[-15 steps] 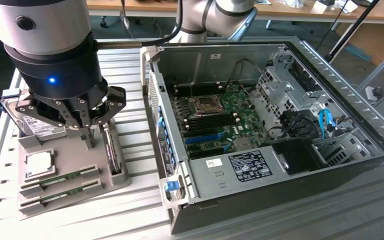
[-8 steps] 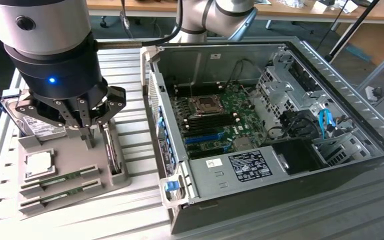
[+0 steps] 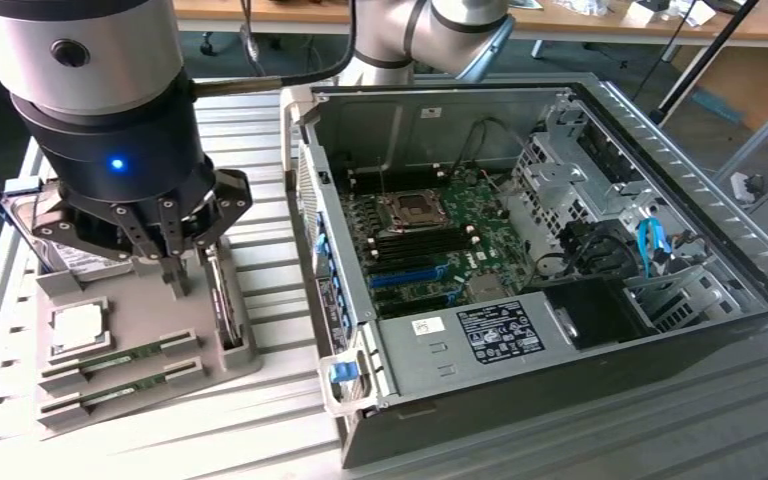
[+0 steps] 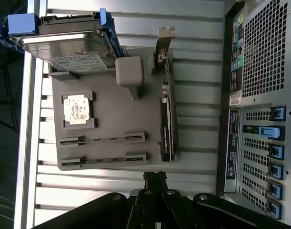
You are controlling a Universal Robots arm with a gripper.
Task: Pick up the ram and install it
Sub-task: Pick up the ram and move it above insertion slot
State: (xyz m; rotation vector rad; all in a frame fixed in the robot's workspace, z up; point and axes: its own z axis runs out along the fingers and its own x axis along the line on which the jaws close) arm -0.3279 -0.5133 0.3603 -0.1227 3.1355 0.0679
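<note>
Exterior view: note the black two-fingered end effector [image 3: 173,285] pinched fully shut on nothing, poised above the grey moulded parts tray [image 3: 137,325], with the thin green circuit-board ram stick [image 3: 124,358] seated in its slot below and off to one side, beside an identical twin stick [image 3: 124,385]. Wrist view: see that ram stick [image 4: 102,139] well apart from the end effector [image 4: 155,177], and the dark upright expansion card [image 4: 166,129] almost straight ahead of it. Likely trouble, by judgement: jabbing the board rather than straddling it if lowered without opening, or snagging the card or seizing the twin through slight misalignment.
</note>
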